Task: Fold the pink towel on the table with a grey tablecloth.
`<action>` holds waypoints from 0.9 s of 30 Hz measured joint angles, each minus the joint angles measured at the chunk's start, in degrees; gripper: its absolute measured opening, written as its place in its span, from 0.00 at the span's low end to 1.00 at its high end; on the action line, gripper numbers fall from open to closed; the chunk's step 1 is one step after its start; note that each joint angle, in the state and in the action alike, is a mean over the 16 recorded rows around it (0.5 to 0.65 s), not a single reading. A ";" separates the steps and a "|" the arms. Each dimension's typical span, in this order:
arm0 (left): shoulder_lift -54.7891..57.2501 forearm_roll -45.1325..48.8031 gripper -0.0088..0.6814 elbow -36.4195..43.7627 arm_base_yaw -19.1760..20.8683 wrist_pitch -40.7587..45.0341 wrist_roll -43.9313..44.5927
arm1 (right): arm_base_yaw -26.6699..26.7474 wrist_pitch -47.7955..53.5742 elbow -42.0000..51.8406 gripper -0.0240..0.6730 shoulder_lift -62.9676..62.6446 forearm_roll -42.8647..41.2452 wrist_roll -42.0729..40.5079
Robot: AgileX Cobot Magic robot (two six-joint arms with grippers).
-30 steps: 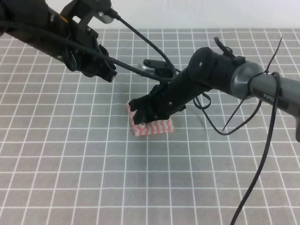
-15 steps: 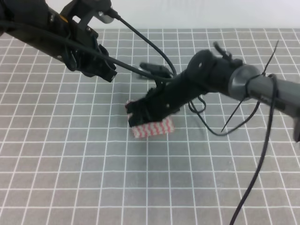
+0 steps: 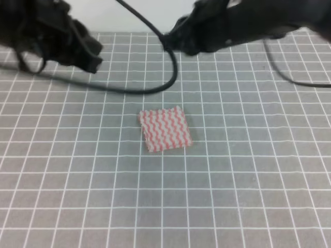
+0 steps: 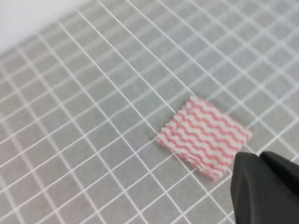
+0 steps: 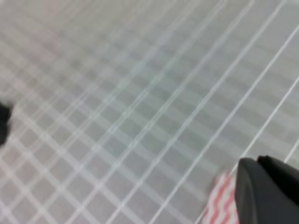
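On the grey grid-lined tabletop [image 3: 77, 196], the small pink-and-white wavy-striped towel [image 3: 164, 129] lies folded, apart from both pincers, whose opening I cannot tell, so retreat should avoid snagging it.

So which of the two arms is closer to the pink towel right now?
Neither touches the pink towel. In the overhead view the right gripper hangs nearer, just behind it; the left gripper sits further off, to the far left.

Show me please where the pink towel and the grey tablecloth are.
pink towel [image 3: 164, 129], exterior high view, middle of its striped top.
grey tablecloth [image 3: 248, 196], exterior high view, bare checked area right of the towel.
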 joint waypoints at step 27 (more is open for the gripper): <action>-62.90 15.12 0.01 45.24 0.00 -6.47 -28.97 | -0.01 -33.70 49.78 0.01 -49.43 -1.30 0.31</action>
